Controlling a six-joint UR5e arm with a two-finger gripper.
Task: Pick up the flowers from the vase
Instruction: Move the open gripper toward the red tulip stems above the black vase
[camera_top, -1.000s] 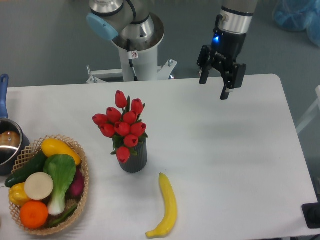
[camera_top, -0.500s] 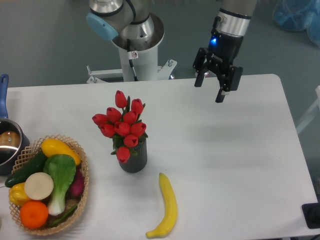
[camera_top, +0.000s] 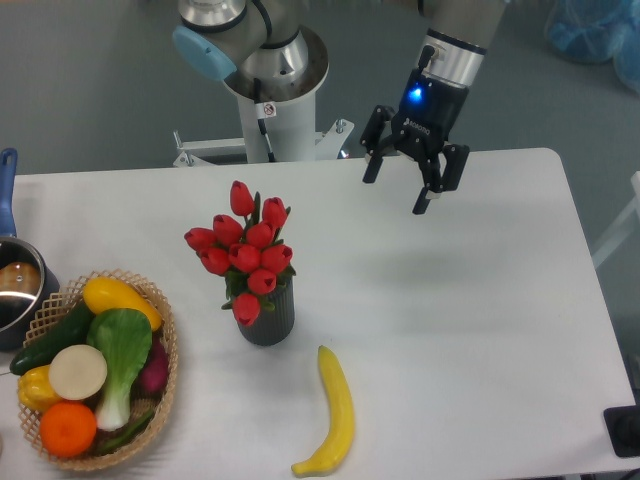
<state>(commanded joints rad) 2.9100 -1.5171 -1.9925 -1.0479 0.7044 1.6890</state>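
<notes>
Centrally, item one: the vase (camera_top: 267, 322), dark grey, ribbed, upright on the white table (camera_top: 480, 330), holding the flowers (camera_top: 243, 252), a bunch of red tulip buds with green leaves, one bud drooping over the vase's rim at its 9 o'clock side; item two: the gripper (camera_top: 396, 188), well apart from the flowers at their 2 o'clock, hanging above the table's far edge, its two dark fingers spread wide with nothing between them, a blue light lit on the wrist above; item three: a woven basket (camera_top: 170, 340), at 9 o'clock of the vase and near it, containing a yellow squash (camera_top: 118, 298) at the top, a dark green cucumber (camera_top: 52, 338) at the left, a leafy green with a white stalk (camera_top: 122, 355) in the middle, a pale round slice (camera_top: 78, 371) lying on it, a purple piece (camera_top: 155, 369) at the right, a yellow pepper (camera_top: 32, 387) and an orange (camera_top: 68, 428) at the bottom; item four: a banana (camera_top: 334, 412), lying loose on the table at 5 o'clock of the vase, just beside it but apart; item five: a metal pot with a blue handle (camera_top: 12, 285), at the table's left edge at 10 o'clock of the basket, its contents too cropped to tell; item six: the robot base (camera_top: 272, 110), at 12 o'clock behind the table.
</notes>
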